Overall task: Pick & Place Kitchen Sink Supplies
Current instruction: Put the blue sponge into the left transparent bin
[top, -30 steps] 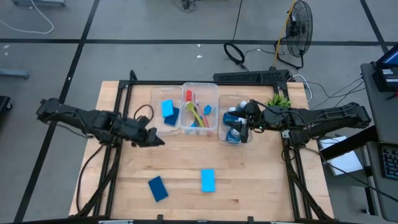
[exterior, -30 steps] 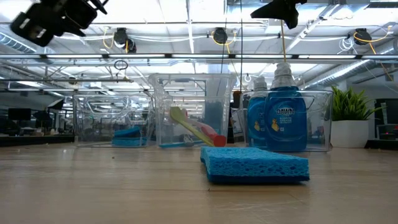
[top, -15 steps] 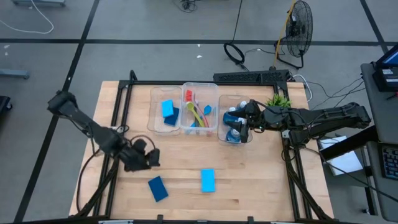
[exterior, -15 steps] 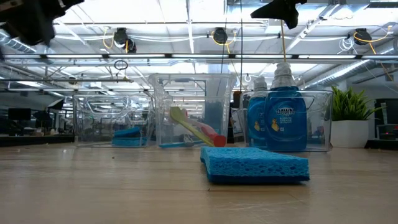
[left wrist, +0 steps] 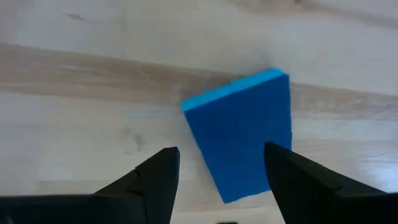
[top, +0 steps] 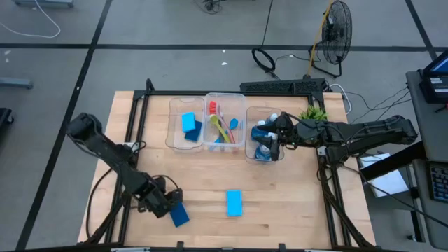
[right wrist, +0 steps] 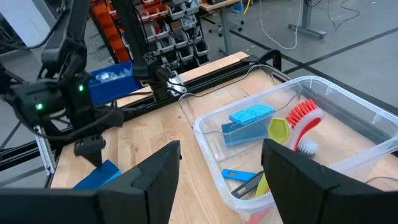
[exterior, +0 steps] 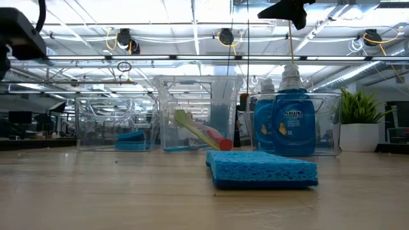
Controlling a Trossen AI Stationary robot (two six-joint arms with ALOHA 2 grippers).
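A dark blue sponge (top: 179,213) lies flat on the table near its near left corner. My left gripper (top: 169,204) hovers over it, open, one finger on either side of the sponge (left wrist: 242,140) in the left wrist view, touching nothing. A lighter blue sponge (top: 234,203) lies flat to its right and fills the low view's foreground (exterior: 262,169). Two more sponges (top: 189,124) rest in the left clear bin. The brushes (top: 222,127) lie in the middle bin. The blue bottles (exterior: 284,121) stand in the right bin. My right gripper (top: 277,138) is open above that bin.
Three clear bins (top: 225,98) stand in a row at the table's far side. A green potted plant (top: 314,112) sits at the far right. Black frame rails (top: 133,119) run along the table's left and right edges. Bare wood lies between the bins and the two loose sponges.
My left arm has swung from beside the left bin toward the table's near edge and come down over the dark blue sponge. The sponges, bins and bottles have kept their places.
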